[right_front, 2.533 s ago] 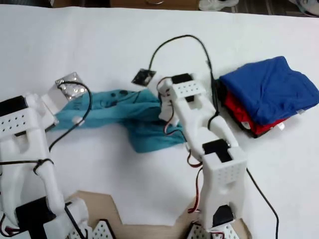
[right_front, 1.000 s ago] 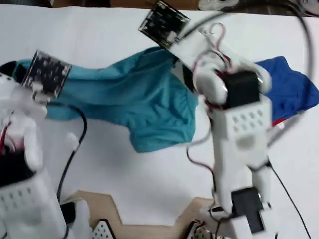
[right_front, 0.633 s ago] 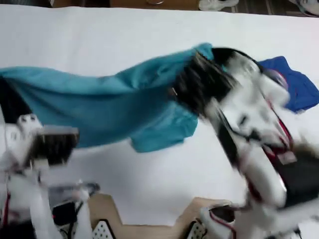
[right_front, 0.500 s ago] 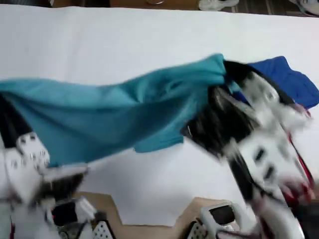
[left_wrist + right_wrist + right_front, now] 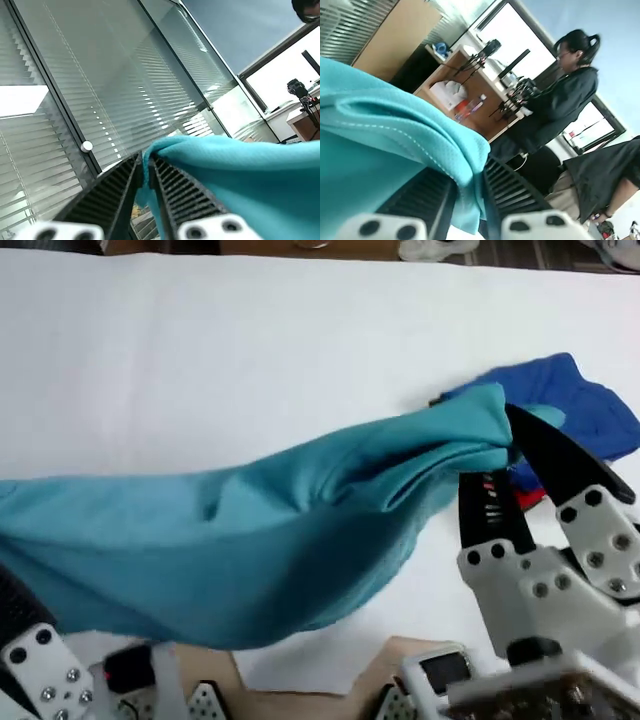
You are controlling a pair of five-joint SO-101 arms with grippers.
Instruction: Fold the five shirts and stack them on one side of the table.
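Closest to the high camera, the teal shirt [image 5: 250,550] hangs in the air as a long sagging band, stretched between the two arms. The left pincer [image 5: 145,165] is clenched on one bunched edge of it, and the right pincer [image 5: 492,445] is clamped on the opposite corner, with the fabric pinched between its black fingers [image 5: 555,465].

This is a sharp change from two and a half seconds ago. Then the same shirt lay crumpled on the surface [image 5: 250,360] between the arms, with both pincers down at its ends. Since then both arms have swung up and apart, so the cloth has left the surface, opened out and come up towards the camera. In the last half second the right end has travelled further towards the stack.

Just behind the right pincer, at the right side of the surface, the folded blue shirt [image 5: 590,410] sits on top of a red shirt [image 5: 532,498], of which a sliver shows. That pile has kept its place throughout.

For the task, the lift looks like a shake-out. The teal shirt is not yet folded, but it is now pulled long and held by two ends, ready to be laid flat for its folds. At least two shirts already seem stacked, and beyond them the white surface runs on
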